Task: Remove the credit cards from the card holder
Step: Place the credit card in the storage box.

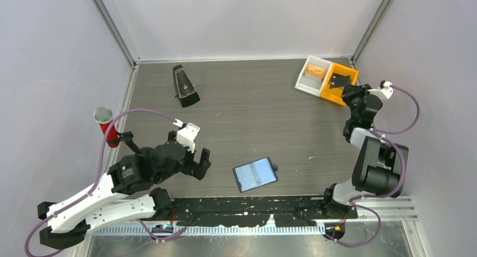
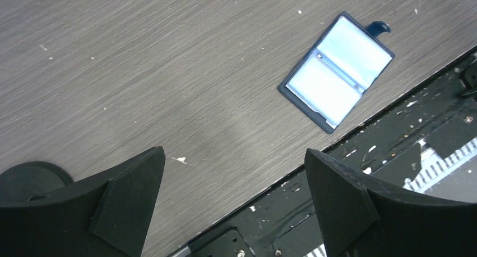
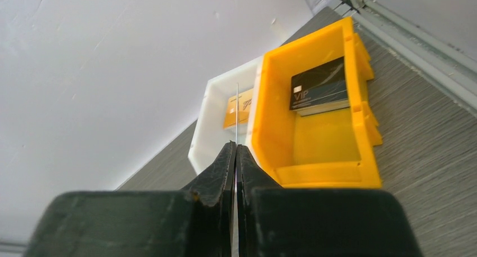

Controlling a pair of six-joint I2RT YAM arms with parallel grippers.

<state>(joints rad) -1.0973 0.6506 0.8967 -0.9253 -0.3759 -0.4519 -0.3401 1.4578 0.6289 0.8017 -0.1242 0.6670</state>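
Right gripper [image 3: 236, 150] is clamped tight on a thin card [image 3: 237, 111], which is seen edge-on and sticks out past the fingertips toward the two bins in the far-right corner. In the right wrist view the card edge lies across the white bin, left of the wall shared with the yellow bin [image 3: 332, 144]. White bin holds an orange card [image 3: 246, 108]. Yellow bin holds a dark card [image 3: 319, 91] marked VIP, up against its far wall. Card holder [image 2: 337, 71] lies open and flat on the worktop [image 2: 140, 71] near the front edge, well apart from the bins. Its pale blue sleeves look empty, can't tell for sure. Left gripper [image 2: 234, 153] hangs spread wide with nothing in it, left of the card holder and not touching it.

Step in hand, my read: dropping the pinched card into a bin. Probably the last card, so the task is nearly done.

To do it well:
- Don't release on the divider line. The card could land on the wall, tip either way or slide out.
- Shift sideways first so the whole card is inside one rim. Can't tell which bin is meant, since the card's face is hidden edge-on.
- Bring the leading edge below the rim before opening, because a thin card flutters if let go high.
- Open the jaws fully, since a smooth card may cling to a pad, then back out along the approach line, clear of the yellow rim.

Left arm has no job in this step.
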